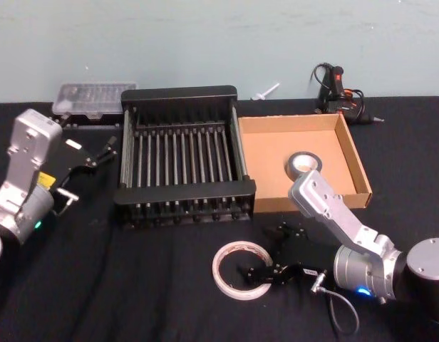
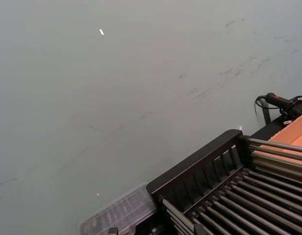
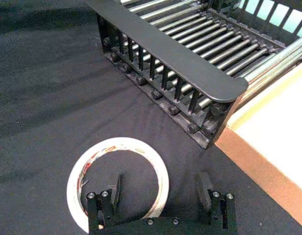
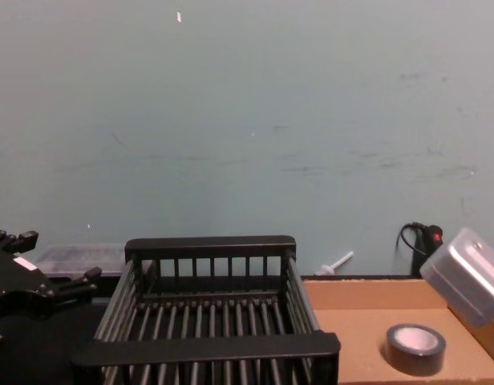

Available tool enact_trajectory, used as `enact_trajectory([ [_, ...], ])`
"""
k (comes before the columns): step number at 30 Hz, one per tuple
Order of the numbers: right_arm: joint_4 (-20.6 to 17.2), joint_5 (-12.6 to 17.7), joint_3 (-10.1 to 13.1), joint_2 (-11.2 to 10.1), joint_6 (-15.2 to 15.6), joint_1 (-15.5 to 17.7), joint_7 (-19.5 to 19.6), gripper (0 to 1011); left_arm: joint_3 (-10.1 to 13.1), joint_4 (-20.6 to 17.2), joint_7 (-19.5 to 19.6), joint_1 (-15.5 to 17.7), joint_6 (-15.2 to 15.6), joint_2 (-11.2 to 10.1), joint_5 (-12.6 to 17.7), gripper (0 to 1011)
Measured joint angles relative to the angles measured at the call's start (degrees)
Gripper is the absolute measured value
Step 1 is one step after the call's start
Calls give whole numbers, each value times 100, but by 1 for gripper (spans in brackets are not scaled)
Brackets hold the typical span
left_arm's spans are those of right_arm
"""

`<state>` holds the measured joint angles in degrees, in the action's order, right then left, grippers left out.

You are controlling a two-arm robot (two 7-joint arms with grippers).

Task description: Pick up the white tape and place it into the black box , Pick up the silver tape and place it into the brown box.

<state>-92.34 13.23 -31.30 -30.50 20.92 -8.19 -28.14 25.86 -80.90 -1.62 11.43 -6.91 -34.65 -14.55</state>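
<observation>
The white tape [image 1: 218,271] lies flat on the black table in front of the black box [image 1: 182,191]. My right gripper [image 1: 259,276] is low over the roll's right side and open. In the right wrist view one finger [image 3: 114,188] stands inside the core hole of the white tape [image 3: 122,143] and the other finger outside its rim. The silver tape [image 1: 305,165] lies flat in the brown box [image 1: 291,122], also seen as the silver tape [image 4: 415,349] in the chest view. My left gripper [image 1: 102,153] hangs open, left of the black box.
A clear plastic case [image 1: 88,100] sits behind the black box at the back left. A black corded tool [image 1: 337,89] lies behind the brown box. The two boxes stand side by side, touching. Bare black table lies left of the white tape.
</observation>
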Motion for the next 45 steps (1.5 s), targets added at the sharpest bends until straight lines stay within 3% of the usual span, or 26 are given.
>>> enact_trajectory([
  [26,-14,-90,5,16,60,31,1,993,0,0,0,0,0,0,0,1001],
  [35,-14,-80,5,13,57,30,-2,810,0,0,0,0,0,0,0,1001],
  [45,-14,-75,5,12,52,31,-5,473,0,0,0,0,0,0,0,1001],
])
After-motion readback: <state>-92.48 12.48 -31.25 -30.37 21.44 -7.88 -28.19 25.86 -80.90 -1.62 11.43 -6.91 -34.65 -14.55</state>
